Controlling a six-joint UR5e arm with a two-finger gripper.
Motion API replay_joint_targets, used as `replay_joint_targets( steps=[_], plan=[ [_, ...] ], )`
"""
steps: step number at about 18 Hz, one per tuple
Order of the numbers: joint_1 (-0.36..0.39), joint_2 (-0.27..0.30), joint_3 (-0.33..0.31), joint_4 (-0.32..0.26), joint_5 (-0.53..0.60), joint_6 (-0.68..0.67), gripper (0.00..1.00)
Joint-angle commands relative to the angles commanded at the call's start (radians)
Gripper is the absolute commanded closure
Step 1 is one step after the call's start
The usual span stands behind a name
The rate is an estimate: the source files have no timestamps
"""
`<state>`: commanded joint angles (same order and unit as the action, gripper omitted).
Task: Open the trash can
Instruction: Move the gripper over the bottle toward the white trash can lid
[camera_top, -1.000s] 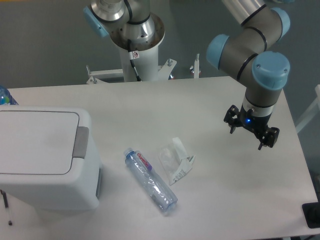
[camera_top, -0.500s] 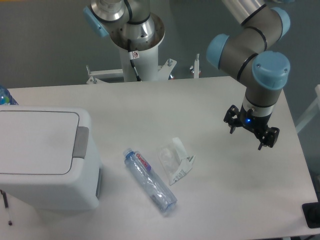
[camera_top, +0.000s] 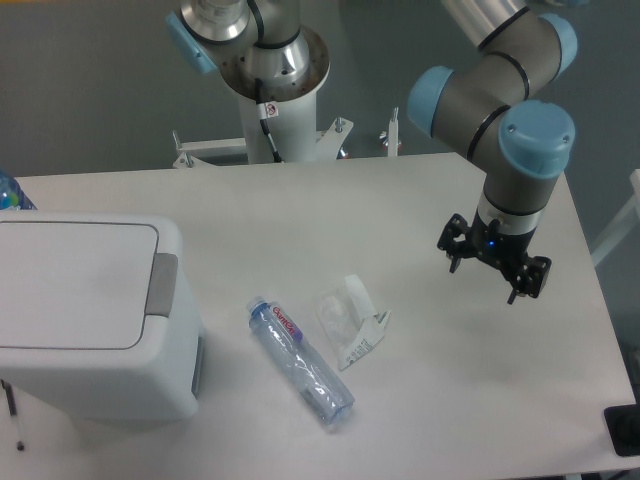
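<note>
The hand (camera_top: 495, 268) hangs with fingers spread wide, gripping nothing; the lidded trash can (camera_top: 90, 315) stands well apart, to its left.

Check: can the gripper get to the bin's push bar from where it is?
Probably yes. The gripper hangs open above the table, far right of the push bar; only a flat-lying bottle and wrapper lie between.

Closed trash can (camera_top: 85, 310), gripper (camera_top: 493, 266) well apart
</note>
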<state>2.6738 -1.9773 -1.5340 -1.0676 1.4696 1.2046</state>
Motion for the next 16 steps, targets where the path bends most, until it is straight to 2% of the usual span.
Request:
replay_joint_targets(
  steps=[11,16],
  plan=[
    [-0.127,-0.002,0.029,-0.009,-0.052,-0.448,0.00],
    [-0.161,-0.005,0.057,-0.011,-0.142,-0.632,0.00]
  ],
)
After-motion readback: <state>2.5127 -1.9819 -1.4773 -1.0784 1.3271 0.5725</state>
